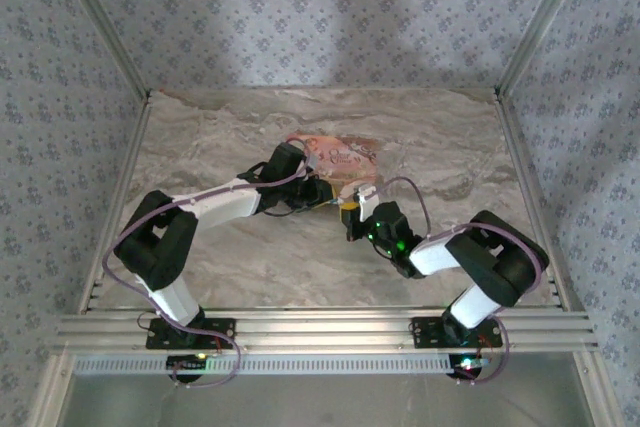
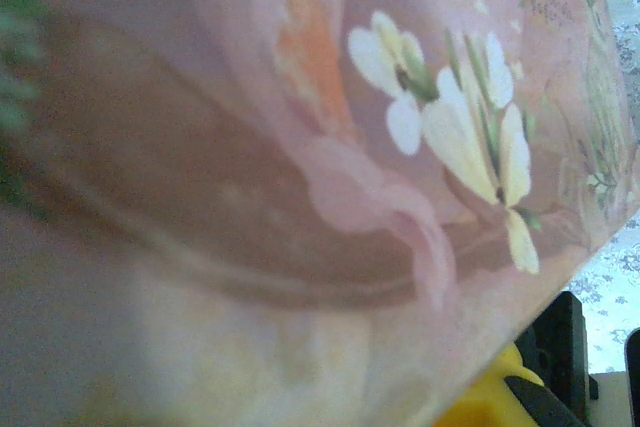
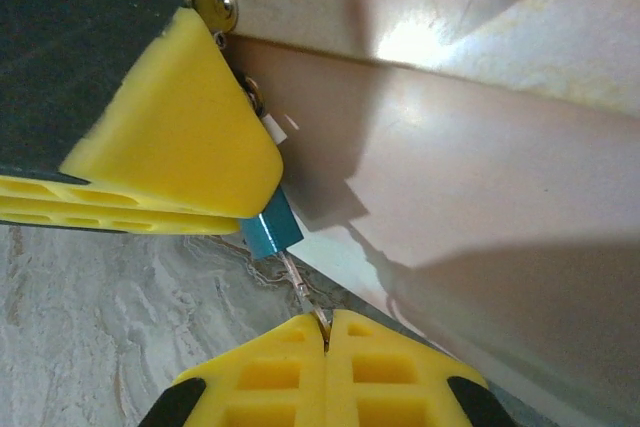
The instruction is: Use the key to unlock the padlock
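Marble table (image 3: 100, 327); padlock (image 3: 271, 232) just beyond right hand (image 3: 327, 345) pinching key (image 3: 303, 290).

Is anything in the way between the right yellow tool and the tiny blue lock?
No, nothing visible. The right tool pinches a thin metal key that reaches straight to the tiny blue padlock.

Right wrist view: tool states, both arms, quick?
Left tool: closed on the padlock.
Right tool: closed, pinching the key, which points at the padlock.
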You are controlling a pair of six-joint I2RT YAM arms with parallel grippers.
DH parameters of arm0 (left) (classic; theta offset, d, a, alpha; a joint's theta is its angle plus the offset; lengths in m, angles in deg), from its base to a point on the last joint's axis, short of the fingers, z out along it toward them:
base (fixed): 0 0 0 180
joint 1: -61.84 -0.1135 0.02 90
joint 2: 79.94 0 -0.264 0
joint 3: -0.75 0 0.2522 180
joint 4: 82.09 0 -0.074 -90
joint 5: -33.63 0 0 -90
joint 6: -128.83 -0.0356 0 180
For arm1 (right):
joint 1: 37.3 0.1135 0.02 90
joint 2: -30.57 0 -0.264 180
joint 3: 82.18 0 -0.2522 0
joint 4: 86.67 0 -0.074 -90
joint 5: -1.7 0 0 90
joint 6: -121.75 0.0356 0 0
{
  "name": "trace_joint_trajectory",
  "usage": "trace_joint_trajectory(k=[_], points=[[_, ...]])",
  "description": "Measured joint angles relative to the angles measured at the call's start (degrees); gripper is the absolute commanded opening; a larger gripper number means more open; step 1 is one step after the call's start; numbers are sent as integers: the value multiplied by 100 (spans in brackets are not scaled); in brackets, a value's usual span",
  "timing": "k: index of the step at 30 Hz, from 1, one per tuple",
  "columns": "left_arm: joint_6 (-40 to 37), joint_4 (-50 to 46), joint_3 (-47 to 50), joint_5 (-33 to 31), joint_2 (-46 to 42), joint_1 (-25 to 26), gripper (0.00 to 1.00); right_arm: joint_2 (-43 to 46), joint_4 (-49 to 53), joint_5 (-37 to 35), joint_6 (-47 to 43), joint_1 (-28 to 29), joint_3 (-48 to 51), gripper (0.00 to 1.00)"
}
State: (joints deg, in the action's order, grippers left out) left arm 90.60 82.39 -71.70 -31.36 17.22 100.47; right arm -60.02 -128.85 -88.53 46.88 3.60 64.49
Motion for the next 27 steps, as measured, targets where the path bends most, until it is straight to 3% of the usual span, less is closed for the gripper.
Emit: trace_joint_trajectory(k=[27], points=[[2, 199, 0, -382, -55, -87, 18, -839, -754, 282, -721, -190, -566, 0]])
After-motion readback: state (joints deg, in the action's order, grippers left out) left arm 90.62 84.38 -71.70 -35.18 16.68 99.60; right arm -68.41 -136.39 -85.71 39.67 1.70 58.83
